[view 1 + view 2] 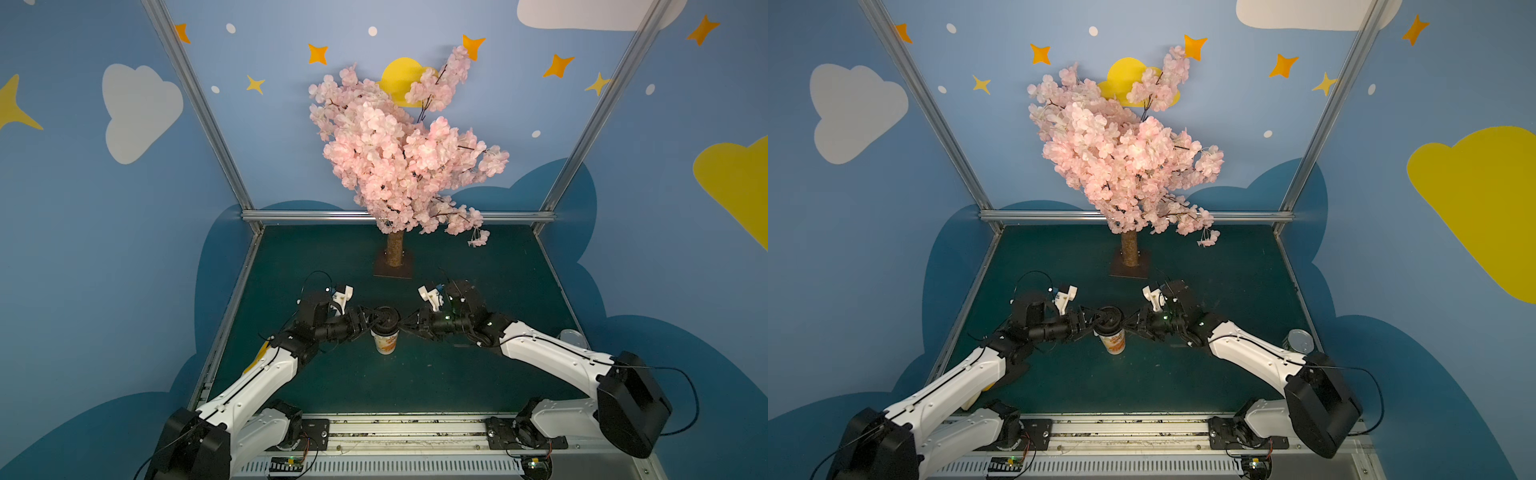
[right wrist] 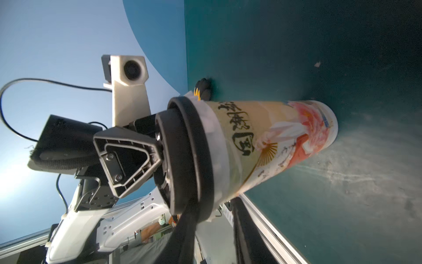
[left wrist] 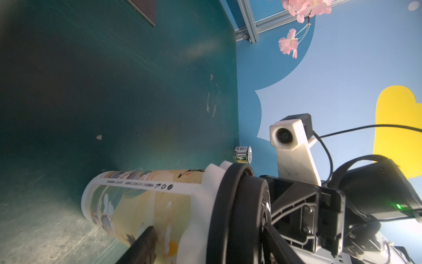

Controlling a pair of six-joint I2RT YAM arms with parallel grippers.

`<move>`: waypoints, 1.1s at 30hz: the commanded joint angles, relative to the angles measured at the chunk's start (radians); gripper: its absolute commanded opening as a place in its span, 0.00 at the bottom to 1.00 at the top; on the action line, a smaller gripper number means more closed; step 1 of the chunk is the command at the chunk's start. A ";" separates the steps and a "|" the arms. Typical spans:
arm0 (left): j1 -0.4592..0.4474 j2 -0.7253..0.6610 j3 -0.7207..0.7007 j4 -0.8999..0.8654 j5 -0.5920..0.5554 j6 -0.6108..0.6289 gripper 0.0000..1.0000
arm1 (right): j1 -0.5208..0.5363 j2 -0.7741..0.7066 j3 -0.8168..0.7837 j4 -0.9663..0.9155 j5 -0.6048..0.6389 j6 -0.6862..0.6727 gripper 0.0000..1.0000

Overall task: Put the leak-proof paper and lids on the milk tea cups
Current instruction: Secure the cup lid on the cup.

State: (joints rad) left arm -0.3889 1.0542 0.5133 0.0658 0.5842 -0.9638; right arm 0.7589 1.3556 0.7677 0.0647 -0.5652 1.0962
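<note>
Where the milk tea cup [image 1: 385,343] stands: upright between both grippers' fingertips
Leak-proof paper [image 3: 212,176]: draped over the rim, under black lid [image 1: 385,318]
Left gripper [image 1: 371,320]: fingers at lid edge, grip cannot be told
Right gripper [image 1: 405,323]: fingers at opposite edge, spacing unclear

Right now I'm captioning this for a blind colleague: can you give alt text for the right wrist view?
A tall printed paper cup stands on the green table, wearing a black lid with the pale leak-proof paper pinched under its rim. The left gripper meets the lid's top.
</note>
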 commanded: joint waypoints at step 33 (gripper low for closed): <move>-0.008 0.057 -0.085 -0.202 -0.085 0.033 0.67 | 0.073 0.018 -0.079 0.099 0.077 -0.008 0.41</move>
State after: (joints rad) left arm -0.3882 1.0630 0.5064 0.0952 0.5743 -0.9607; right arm 0.8444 1.3506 0.7307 0.1761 -0.5564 1.0523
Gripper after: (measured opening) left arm 0.677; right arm 0.412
